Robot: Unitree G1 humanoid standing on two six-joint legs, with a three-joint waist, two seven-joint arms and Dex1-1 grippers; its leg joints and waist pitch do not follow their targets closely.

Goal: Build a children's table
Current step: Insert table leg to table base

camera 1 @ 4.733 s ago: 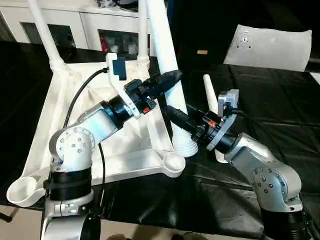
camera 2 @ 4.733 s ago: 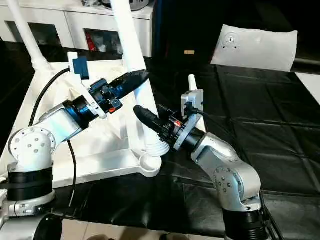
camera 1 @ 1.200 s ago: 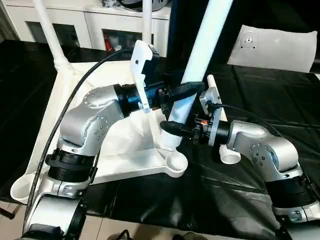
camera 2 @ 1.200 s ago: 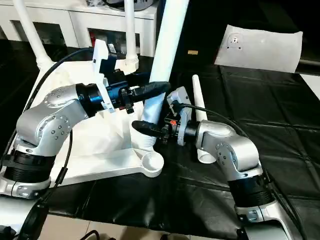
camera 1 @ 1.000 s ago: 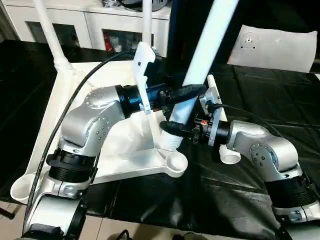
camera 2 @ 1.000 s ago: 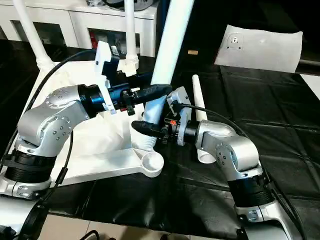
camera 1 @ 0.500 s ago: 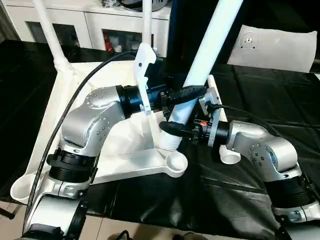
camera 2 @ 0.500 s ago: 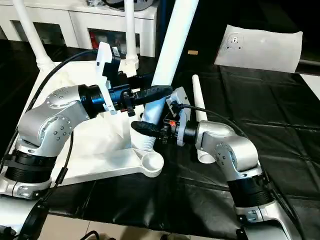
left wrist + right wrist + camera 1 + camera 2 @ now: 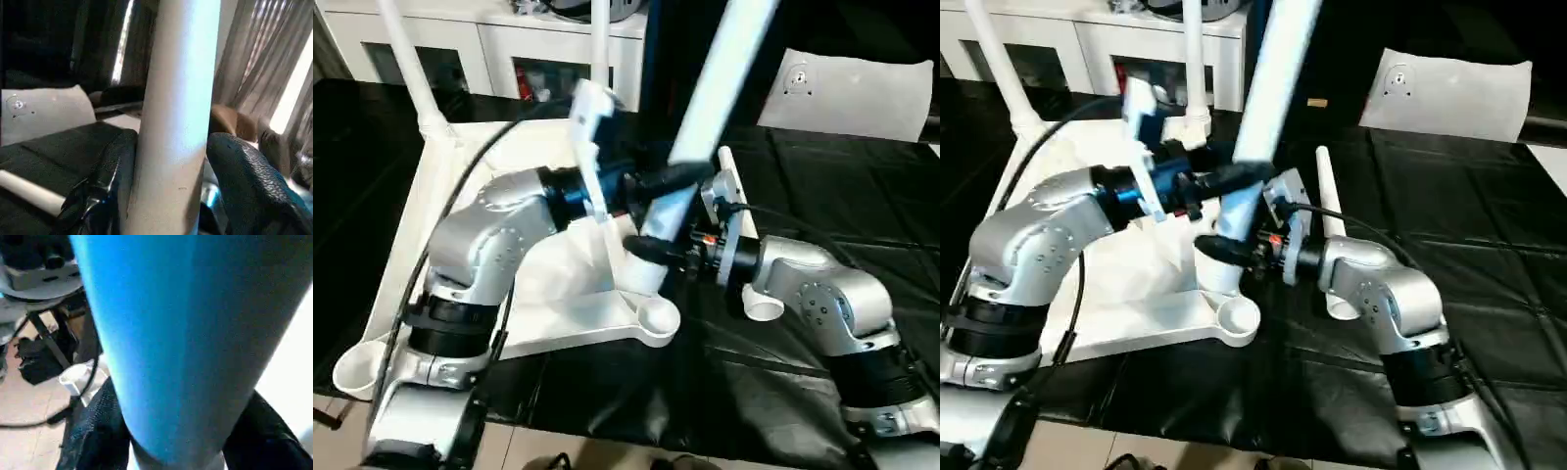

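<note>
1 upturned tabletop (image 9: pixel 450 211) lies on the black bench (image 9: pixel 862 245), 2 legs (image 9: pixel 411 64) standing at its far corners; 1 leg (image 9: pixel 710 93) pinched by both left jaws (image 9: pixel 658 183) and right jaws (image 9: pixel 651 251) beside near socket (image 9: pixel 654 318); 1 leg (image 9: pixel 744 230) lies loose

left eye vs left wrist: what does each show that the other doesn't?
Left eye alone: the upturned tabletop with its near empty corner socket, two fitted legs at the far corners, the right gripper low on the held leg, and the cabinets.
Left wrist alone: curtains and a brown seat behind the leg.
Both: the held leg between the left gripper fingers, the spare leg lying on the black cloth, and the flat white panel.
</note>
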